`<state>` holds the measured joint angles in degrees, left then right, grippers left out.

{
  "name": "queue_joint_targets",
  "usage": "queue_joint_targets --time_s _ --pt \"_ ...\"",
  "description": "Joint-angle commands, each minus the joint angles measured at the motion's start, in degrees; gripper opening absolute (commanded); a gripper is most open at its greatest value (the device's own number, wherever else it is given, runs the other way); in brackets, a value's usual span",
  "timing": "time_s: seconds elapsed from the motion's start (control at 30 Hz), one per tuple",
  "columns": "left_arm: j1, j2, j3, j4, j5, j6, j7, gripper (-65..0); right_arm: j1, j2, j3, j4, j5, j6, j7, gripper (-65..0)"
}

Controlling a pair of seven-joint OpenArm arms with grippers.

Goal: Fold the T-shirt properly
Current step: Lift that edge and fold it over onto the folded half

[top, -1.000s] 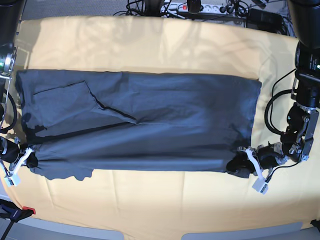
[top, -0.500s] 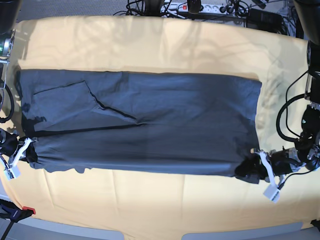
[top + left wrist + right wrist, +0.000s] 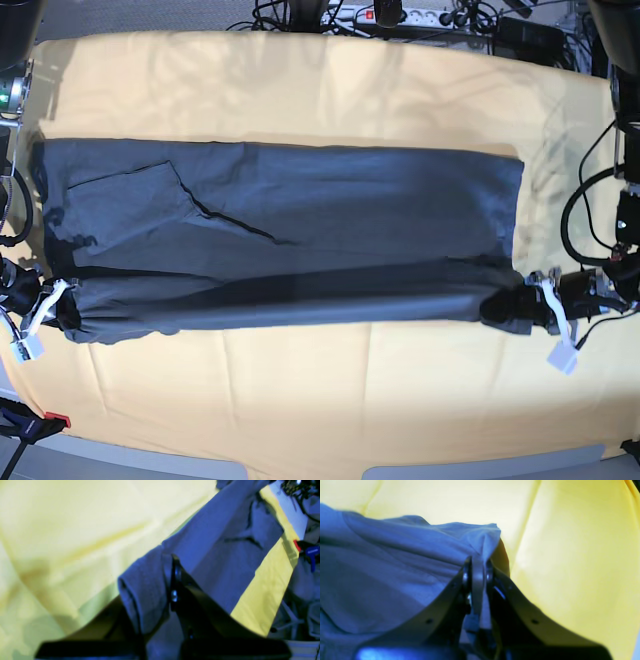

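- Lying across the middle of the worktop's orange-yellow cloth (image 3: 320, 400), the dark slate blue-grey cotton T-shirt (image 3: 300, 230) is spread lengthwise, its near edge pulled taut into a roll.
- At the T-shirt's near corner on the base view's right, the left gripper (image 3: 530, 308) is clamped on bunched fabric.
- At the T-shirt's opposite near corner, the right gripper (image 3: 58, 305) pinches the hem between closed jaws.
- White tags hang by both grippers; any writing on them is too small to read.
- A folded sleeve (image 3: 130, 190) lies on the T-shirt's far part.
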<state>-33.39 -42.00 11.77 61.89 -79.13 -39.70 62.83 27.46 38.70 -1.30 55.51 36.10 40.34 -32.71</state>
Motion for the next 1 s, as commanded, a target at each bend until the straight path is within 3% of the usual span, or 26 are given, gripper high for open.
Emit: queue_joint_targets --time_s 0.0,0.2,0.47,0.67,0.97 --pt "-1.36 -1.18 -0.76 0.76 -1.62 -0.3 -1.03 -65.0 1.7 1.6 0.59 1.07 1.22 -0.34 0.28 -65.0" --pt "1.33 -1.14 -0.76 1.9 -5.87 -0.3 1.79 -65.0 1.25 2.03 0.59 1.16 6.36 -0.34 -6.56 -65.0" --pt "3.93 -1.2 -0.76 9.55 -5.87 -0.3 7.06 -65.0 -1.99 5.35 0.59 8.15 15.02 -0.34 -16.39 -65.0" --pt "6.12 -1.2 -0.76 11.93 -5.87 -0.3 10.75 -65.0 -5.31 7.04 0.59 11.26 14.82 -0.34 -20.98 -65.0" --pt "7.21 -2.69 -0.76 11.93 -5.87 -0.3 11.06 -65.0 -7.76 7.04 0.59 11.23 11.63 -0.34 -18.43 -65.0"
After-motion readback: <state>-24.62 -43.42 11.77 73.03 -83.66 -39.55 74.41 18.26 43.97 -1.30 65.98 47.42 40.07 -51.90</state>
